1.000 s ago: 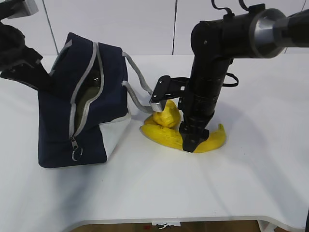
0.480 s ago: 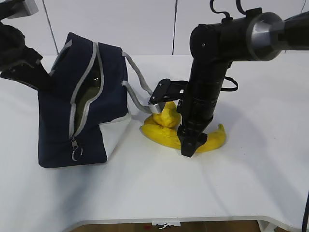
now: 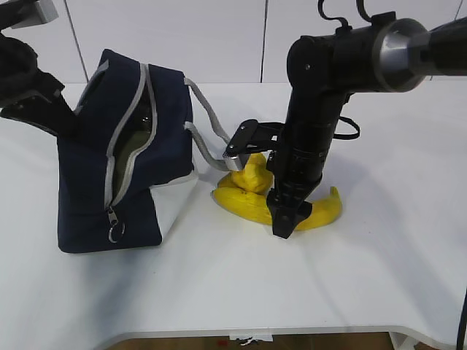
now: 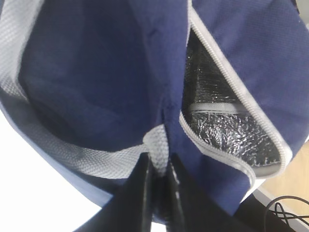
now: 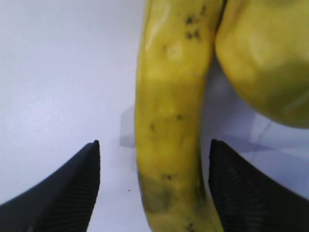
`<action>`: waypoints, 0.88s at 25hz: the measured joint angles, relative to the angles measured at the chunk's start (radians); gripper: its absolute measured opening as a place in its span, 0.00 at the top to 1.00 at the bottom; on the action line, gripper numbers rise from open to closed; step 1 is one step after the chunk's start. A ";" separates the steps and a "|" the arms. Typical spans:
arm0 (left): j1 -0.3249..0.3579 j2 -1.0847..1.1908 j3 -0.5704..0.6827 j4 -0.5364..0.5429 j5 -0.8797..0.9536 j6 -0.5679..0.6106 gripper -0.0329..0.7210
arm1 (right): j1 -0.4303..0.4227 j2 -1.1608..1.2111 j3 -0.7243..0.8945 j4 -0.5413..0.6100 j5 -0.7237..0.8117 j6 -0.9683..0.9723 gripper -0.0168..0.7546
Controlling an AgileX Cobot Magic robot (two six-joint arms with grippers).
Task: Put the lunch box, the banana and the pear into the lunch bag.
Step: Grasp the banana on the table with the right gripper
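Note:
The navy lunch bag [image 3: 84, 171] stands at the left with its grey zipper [image 3: 130, 138] open. My left gripper [image 4: 158, 162] is shut on the bag's grey webbing handle [image 4: 155, 142] and holds the top up. A greenish patch inside the opening [image 3: 136, 135] looks like the lunch box, mostly hidden. The banana [image 3: 244, 205] lies on the table right of the bag, with the lumpy yellow pear [image 3: 254, 175] touching it from behind. My right gripper [image 5: 154, 145] is open and straddles the banana [image 5: 169, 111], one finger on each side. The pear [image 5: 263, 58] sits just beyond.
The bag's second grey handle [image 3: 208, 138] droops toward the pear. The silver lining [image 4: 219, 130] shows through the open zipper. The white table [image 3: 379, 270] reaches a front edge near the bottom of the exterior view. A white wall stands behind.
My right gripper has barely moved over the banana. The bag and the left arm have not moved.

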 joint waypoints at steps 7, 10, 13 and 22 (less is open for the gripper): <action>0.000 0.000 0.000 0.000 0.000 0.000 0.94 | 0.000 0.000 0.000 0.000 0.000 0.000 0.44; 0.000 0.000 0.000 0.000 0.000 0.000 0.94 | 0.000 0.000 0.000 0.000 0.000 0.000 0.53; 0.000 0.000 0.000 0.000 0.000 0.000 0.94 | 0.000 0.000 0.000 0.000 0.007 0.000 0.61; 0.000 0.000 0.000 0.000 0.000 0.000 0.94 | 0.000 0.001 -0.056 0.058 0.081 0.000 0.63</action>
